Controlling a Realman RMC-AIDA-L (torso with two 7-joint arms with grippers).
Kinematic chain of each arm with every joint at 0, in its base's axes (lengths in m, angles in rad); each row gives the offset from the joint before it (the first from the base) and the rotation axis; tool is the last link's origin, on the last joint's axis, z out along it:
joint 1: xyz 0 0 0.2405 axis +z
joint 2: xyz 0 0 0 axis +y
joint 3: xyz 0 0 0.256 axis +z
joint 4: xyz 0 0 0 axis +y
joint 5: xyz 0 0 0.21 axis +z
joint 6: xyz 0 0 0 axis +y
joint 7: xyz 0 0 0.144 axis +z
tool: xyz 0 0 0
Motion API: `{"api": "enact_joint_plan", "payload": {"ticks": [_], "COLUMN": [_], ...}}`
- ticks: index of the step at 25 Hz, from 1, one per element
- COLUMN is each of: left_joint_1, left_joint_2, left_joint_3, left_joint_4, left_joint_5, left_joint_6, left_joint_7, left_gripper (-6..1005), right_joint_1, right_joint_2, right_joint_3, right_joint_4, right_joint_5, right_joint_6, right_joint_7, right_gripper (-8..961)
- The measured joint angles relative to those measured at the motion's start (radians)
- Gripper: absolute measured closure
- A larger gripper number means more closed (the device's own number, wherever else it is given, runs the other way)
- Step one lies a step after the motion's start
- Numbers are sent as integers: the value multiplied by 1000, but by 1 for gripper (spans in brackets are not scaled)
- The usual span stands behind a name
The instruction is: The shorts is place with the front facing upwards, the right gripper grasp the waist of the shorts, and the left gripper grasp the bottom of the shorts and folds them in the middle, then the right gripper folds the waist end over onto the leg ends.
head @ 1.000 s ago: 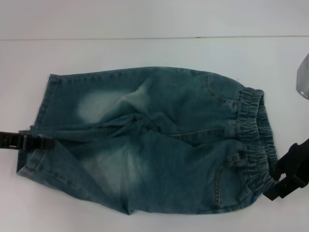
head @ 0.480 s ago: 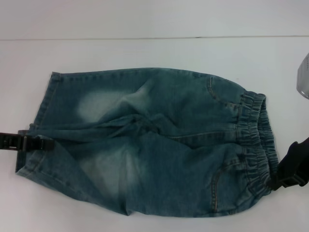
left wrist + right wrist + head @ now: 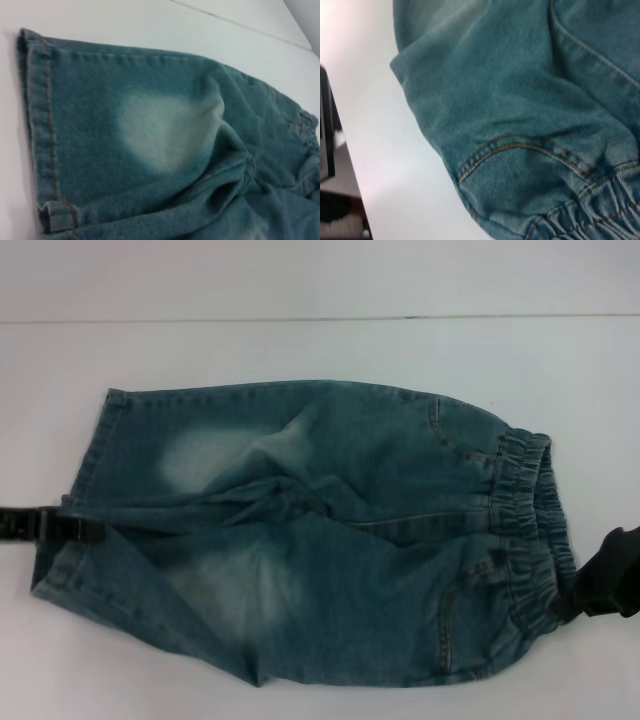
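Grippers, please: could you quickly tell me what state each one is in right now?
Left gripper: at the leg ends of the shorts; closed on the cloth.
Right gripper: at the waist; closed on the cloth.

The shorts (image 3: 310, 540) lie flat on the table (image 3: 320, 350), spread lengthwise from the table's left side to its right, closer to the near edge than to the far edge. The waist (image 3: 525, 530) is at the right end of the garment; the leg ends (image 3: 85, 490) are at the left end, one leg behind the other, with the near leg overlapping the far one along the middle. The left gripper (image 3: 60, 528) sits at the left edge of the shorts, touching the hems where the two legs meet. The right gripper (image 3: 590, 590) sits at the near right corner of the shorts, against the waist.
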State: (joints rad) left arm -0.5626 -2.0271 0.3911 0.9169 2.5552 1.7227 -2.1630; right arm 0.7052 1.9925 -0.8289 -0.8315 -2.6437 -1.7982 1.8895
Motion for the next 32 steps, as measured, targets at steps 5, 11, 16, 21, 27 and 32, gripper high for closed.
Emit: {"api": "enact_joint_plan", "payload": {"ticks": [5,11,16,21,27,32], "left_joint_1": [-19,-45,-49,-41,-42,-39], "left_joint_2": [5,24,40,45,38,33], "left_joint_3": [-52,-65,-71,-73,-73,-67], "left_joint_4": [0,-35,-97,-139,-216,-268], "left_joint_5": [-29,-72,-106,-162,-200,-257], "left_joint_6": [-15,-75,-176,-276,-416,-481], "left_joint_7": [-71,-109,-113,-119,-85,-13], "left_gripper": [951,950,950,950,950,950], "right_joint_1": [-35,-82,-124,-147,-148,-148], "right_joint_2": [-14,-54,-73,-65,-37,-13], "right_joint_3": [166,323,387,407,429,435], "right_joint_4": [36,136,219,264,320,320], "right_joint_5": [28,175,340,424,495,547], "right_joint_6": [2,69,171,291,395,458], "right_joint_7": [-75,-122,-137,-146,-157,-173], "right_gripper": [934,931,928,926,923,920]}}
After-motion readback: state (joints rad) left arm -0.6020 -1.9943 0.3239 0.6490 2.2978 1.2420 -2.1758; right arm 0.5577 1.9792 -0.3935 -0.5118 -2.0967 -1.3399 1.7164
